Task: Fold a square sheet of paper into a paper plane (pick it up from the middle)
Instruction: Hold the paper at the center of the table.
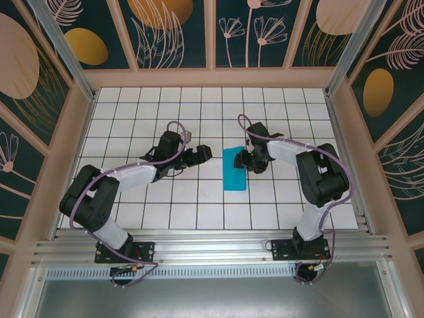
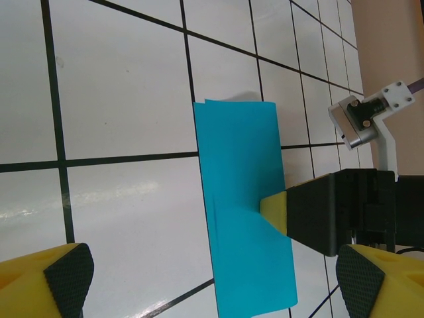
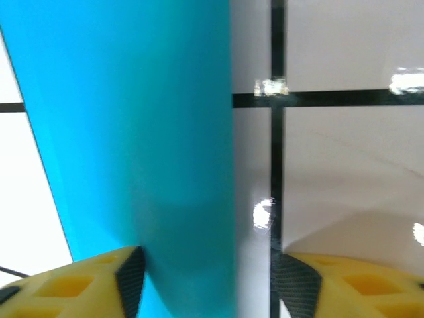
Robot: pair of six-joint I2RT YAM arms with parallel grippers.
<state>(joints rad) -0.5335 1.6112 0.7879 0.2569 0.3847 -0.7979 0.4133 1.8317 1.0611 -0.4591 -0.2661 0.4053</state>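
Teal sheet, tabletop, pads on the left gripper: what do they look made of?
Teal sheet: thin paper, matte, going by its crisp edges and soft ripple. Tabletop: glossy white surface with black grid lines; glare streaks suggest laminate or tile, can't tell which. Left gripper pads: black, finely textured, likely rubber, on yellow plastic-looking fingers.

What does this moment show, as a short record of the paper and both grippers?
paper: teal rectangle, apparently folded in half, lying on the table
left gripper: jaws wide open, beside the paper, apart from it
right gripper: jaws open, straddling the paper's edge, one finger on the paper
plane: not yet formed
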